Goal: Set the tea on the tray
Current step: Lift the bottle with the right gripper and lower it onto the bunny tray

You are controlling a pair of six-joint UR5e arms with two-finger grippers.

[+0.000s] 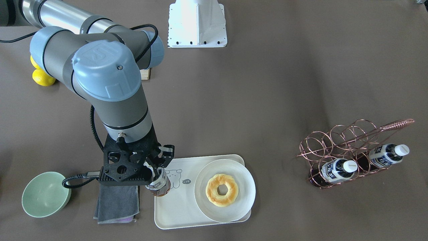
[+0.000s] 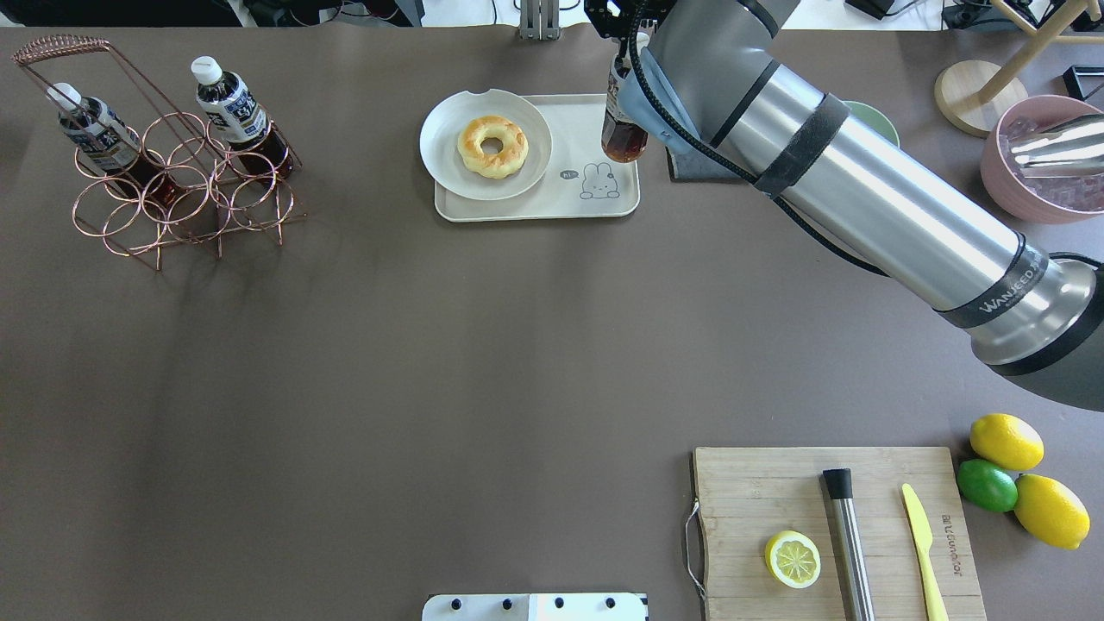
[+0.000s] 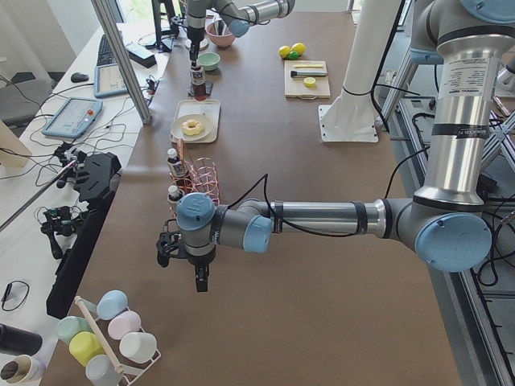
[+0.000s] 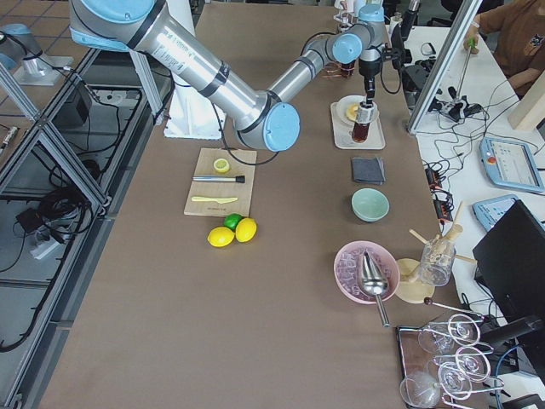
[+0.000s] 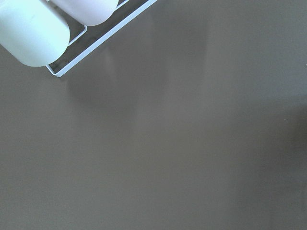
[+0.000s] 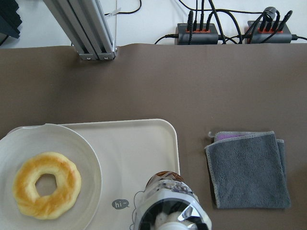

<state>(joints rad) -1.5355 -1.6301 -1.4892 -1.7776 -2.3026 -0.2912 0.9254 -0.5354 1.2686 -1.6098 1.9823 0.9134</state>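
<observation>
In the front-facing view we see the right gripper (image 1: 156,173) clenched on the neck of the tea (image 1: 160,186), which hangs upright straight below it over the bare end of the tray (image 1: 174,214); overhead, the plate (image 2: 440,142) fills the tray's other end; the right wrist view shows flat free room beneath; from the left side, we see the left gripper (image 3: 183,261) empty, but cannot tell whether it is open or closed.

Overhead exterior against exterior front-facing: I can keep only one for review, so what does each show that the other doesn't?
Only overhead: the lemon half, steel muddler and yellow knife on the wooden board, plus the pink bowl. Only front-facing: the whole green bowl and grey towel, and a clear look at the right gripper shut on the tea. Both: tea at the edge of the tray, the doughnut on its plate, two bottles in the wire rack.
</observation>
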